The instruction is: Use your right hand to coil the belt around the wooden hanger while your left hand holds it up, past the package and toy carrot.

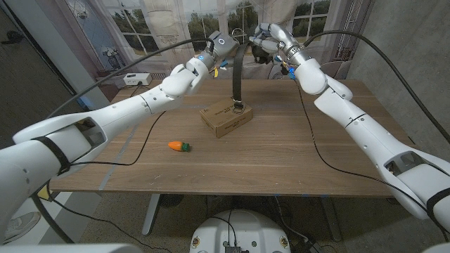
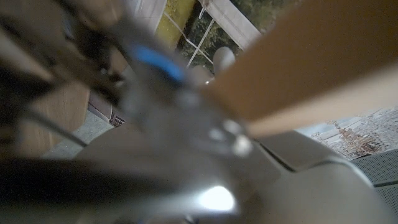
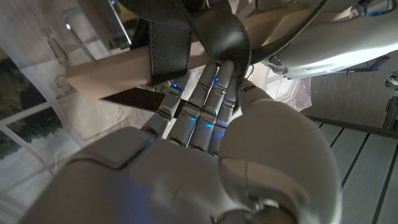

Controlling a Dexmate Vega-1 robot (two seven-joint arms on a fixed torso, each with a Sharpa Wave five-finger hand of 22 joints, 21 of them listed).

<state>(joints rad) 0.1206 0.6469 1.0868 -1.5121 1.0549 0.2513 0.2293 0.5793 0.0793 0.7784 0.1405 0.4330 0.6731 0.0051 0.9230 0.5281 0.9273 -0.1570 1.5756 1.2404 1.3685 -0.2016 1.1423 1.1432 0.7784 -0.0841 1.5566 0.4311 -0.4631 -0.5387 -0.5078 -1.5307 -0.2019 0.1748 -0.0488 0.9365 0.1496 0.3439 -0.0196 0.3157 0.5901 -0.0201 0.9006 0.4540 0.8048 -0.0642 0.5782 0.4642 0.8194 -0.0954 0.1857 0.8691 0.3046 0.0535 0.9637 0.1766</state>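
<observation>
Left robot hand (image 1: pixel 219 46): gripped hanger (image 3: pixel 118 68), raised.
Right robot hand (image 1: pixel 261 39): gripped belt (image 1: pixel 238 70), hanger's 3 o'clock.
Belt end: hung onto package (image 1: pixel 226 117).

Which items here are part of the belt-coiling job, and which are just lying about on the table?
Part of the job:
- belt, hanging down to the package
- wooden hanger, held up
- left hand, holding the hanger
- right hand, at the belt's wrap

Just lying about:
- package, on the table
- toy carrot, on the table
- white box, at the far left edge
</observation>
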